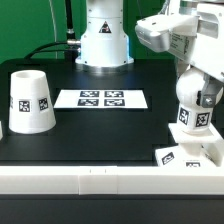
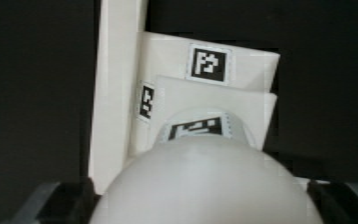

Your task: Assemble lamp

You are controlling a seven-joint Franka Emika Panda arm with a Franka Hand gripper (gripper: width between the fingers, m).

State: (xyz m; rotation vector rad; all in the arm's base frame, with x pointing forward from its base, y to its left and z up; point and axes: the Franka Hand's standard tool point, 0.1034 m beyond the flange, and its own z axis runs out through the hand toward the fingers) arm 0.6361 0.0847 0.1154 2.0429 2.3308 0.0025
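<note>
**A:** Nearest the wrist camera is the bulb (image 2: 194, 180), its round top filling the foreground. The tool (image 1: 197, 92) is closed on it, jaws pressed to either side.

**B:** And the rest, big to small?

**A:** The shade (image 1: 30, 100) stands mouth-down on the counter (image 1: 100, 130), just beside the marker board (image 1: 100, 98) on the exterior view's left, with nothing touching it. The base (image 1: 184, 155) lies flat to the exterior view's right of the marker board and nearer that camera. The bulb is held upright right over it.

**B:** Seated yet?

**A:** I can't tell whether bulb and base touch, but I'd judge they aren't joined yet. So the bulb is gripped and poised at the base. Fixing it in, then fitting the shade over it, is what's left.
</note>
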